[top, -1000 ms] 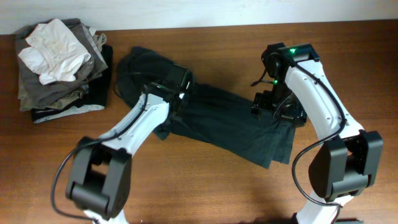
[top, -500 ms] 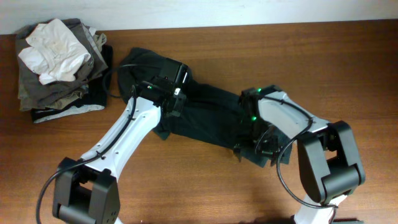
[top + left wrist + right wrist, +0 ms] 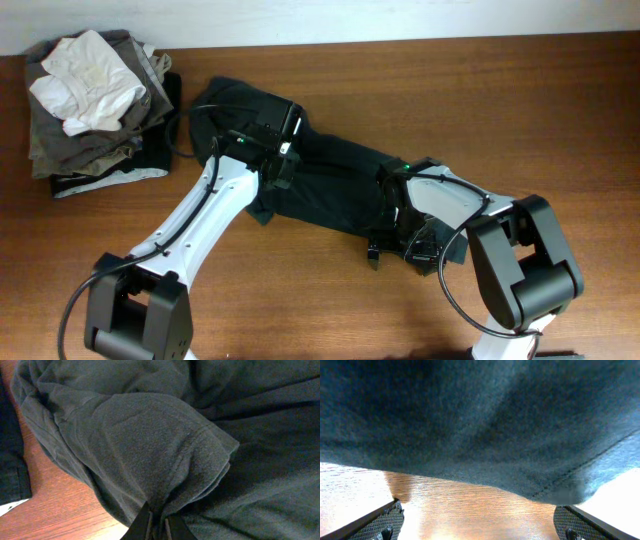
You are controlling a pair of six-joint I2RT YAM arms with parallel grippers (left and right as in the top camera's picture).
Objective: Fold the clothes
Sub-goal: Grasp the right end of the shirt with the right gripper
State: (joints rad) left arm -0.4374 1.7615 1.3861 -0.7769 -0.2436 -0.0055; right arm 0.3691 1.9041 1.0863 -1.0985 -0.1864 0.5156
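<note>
Lengthwise the shirt [image 3: 335, 190] runs upper left to lower right. Left gripper [image 3: 157, 526] clamps its upper fold; right gripper [image 3: 480, 520], wide apart, faces the lower hem.

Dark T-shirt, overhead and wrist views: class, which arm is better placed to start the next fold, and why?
Left, probably. The left tool is shut on a pinch of the dark T-shirt, already lifted off the table. The right tool stands open at the shirt's edge, gripping nothing.

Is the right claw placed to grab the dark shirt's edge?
Probably yes: the right gripper is open, the hem of the dark shirt lies just ahead, and only table shows between.
</note>
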